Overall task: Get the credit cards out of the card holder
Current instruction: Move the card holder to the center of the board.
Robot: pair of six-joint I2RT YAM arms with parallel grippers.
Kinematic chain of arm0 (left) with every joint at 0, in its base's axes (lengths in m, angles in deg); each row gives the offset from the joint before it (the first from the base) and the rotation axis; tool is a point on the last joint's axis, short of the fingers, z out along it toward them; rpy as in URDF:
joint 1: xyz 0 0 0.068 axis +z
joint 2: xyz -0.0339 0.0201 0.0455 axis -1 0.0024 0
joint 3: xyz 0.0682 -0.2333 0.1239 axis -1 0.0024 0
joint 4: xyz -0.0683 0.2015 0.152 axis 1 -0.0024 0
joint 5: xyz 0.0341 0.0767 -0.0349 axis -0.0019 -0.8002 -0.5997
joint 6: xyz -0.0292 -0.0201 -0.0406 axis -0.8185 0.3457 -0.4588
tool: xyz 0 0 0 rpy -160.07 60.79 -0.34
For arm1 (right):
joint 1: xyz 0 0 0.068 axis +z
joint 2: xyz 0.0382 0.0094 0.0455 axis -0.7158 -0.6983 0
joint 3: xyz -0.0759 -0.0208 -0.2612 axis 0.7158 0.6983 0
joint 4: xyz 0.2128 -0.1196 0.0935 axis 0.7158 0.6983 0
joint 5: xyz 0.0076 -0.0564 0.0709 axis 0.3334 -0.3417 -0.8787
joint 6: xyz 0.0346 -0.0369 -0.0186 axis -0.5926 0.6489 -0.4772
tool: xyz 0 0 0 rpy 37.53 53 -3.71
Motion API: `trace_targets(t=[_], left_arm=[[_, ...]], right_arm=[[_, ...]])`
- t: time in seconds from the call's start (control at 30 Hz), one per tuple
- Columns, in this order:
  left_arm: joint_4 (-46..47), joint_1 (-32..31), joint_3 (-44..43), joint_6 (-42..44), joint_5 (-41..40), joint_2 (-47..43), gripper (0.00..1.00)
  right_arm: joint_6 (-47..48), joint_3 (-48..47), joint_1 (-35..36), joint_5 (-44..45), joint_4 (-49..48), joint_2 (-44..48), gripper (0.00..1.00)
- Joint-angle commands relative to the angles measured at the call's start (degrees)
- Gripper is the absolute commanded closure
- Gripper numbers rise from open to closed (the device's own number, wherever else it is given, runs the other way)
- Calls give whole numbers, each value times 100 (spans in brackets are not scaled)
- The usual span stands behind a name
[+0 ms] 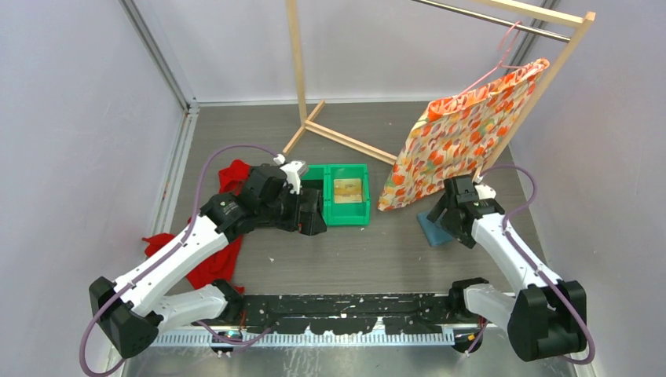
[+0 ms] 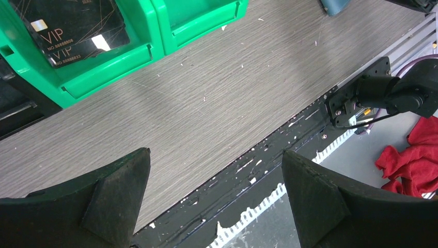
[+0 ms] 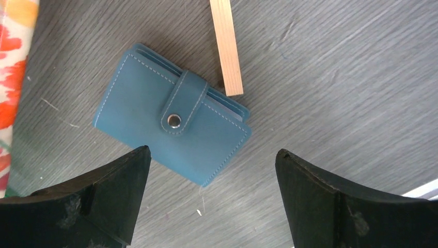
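- The small blue folding card holder lies flat and snapped shut on the grey worktop, just beside a pale wooden bar.
- The right claw hangs over it, wide open and empty.
- The left claw is open too.
- The flat holder might slide away when pinched, or a finger could bump the bar.

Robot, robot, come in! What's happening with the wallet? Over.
Left gripper open, empty, over grey table. Right gripper open, above slate-blue folding card holder, tab snapped shut. Pale wooden rack foot close beside it. Over.
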Motion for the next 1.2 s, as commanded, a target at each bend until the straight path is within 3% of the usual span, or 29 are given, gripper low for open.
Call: trace_targets(t=[0.0,0.1,0.27,0.3,0.4,0.5,0.6,0.63,0.73,0.8,0.83,0.87,0.97,1.17], left_arm=[[262,-23,-186,21,114,31,0],[298,-23,-150,70,188,13,0],[296,-23,-127,132,233,23,0],[294,-23,-130,136,231,38,0],[388,-23,-92,134,308,92,0],[505,-23,-73,96,454,172,0],[533,-23,-91,85,503,242,0],[533,-23,-99,82,509,257,0],[529,-25,-82,89,525,256,0],[533,-24,-70,87,521,238,0],[529,-23,-59,91,515,231,0],[532,-27,-52,88,486,223,0],[522,-23,-43,32,424,232,0],[520,-23,-78,-89,332,215,0]], right_arm=[[12,146,-82,-136,-875,-270,7],[-78,381,-76,-501,-1130,-401,16],[-474,845,220,-1158,-1406,-224,44],[-613,902,364,-1202,-1371,-141,55],[-1205,956,972,-1445,-1361,69,67],[-1947,836,1905,-1389,-1360,305,64],[-2170,571,2416,-1211,-1078,393,33],[-2146,461,2458,-1123,-891,424,28],[-1759,197,2479,-733,-368,572,25],[-1340,44,2475,-501,-200,558,31],[-1085,-41,2470,-378,-142,478,40],[-763,-142,2478,-315,-158,376,55],[-113,-524,2475,-177,-130,-169,78],[574,-938,2476,130,-471,-1091,78]])
